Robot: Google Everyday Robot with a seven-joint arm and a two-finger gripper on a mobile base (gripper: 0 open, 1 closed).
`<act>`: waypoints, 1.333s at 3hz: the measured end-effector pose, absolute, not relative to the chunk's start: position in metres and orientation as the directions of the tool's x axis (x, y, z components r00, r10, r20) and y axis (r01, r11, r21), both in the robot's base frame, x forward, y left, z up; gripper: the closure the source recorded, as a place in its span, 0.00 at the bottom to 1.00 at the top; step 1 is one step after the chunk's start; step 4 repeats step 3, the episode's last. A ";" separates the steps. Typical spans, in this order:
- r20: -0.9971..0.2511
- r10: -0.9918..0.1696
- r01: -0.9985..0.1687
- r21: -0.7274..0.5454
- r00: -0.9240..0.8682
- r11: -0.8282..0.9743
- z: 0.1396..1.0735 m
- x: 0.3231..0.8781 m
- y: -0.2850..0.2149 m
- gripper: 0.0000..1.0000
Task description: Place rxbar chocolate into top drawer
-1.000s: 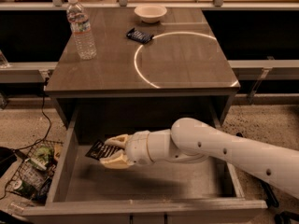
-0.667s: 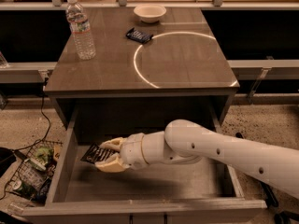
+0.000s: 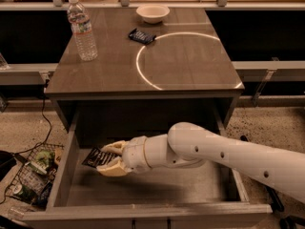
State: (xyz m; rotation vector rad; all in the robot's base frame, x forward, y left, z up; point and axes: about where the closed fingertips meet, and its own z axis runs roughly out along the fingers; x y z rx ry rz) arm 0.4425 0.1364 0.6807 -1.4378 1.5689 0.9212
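Note:
The top drawer (image 3: 143,208) is pulled open below the table top. My gripper (image 3: 108,159) reaches into its left half and is opening on the rxbar chocolate (image 3: 96,158), a flat black wrapper with pale lettering. The bar is being released low over the drawer's left floor, sticking out to the left of my fingers (image 3: 112,169). I cannot tell whether the bar touches the floor. My white arm (image 3: 224,151) comes in from the right across the drawer.
On the table top (image 3: 181,70) stand a water bottle (image 3: 82,28) at the back left, a dark bluish wrapper (image 3: 142,36) and a pale bowl (image 3: 152,13) at the back. A wire basket of litter (image 3: 33,178) sits on the floor left of the drawer.
My gripper has moved a little to the left and lower inside the drawer, carrying the bar with it. Nothing on the table top has moved.

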 end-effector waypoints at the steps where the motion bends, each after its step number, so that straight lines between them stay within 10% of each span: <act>1: -0.910 -0.414 -0.996 -0.003 -0.033 0.086 0.681 0.442 0.137 0.29; 2: -0.910 -0.414 -0.997 -0.003 -0.032 0.082 0.681 0.441 0.139 0.00; 4: -0.910 -0.414 -0.997 -0.002 -0.031 0.081 0.681 0.440 0.139 0.00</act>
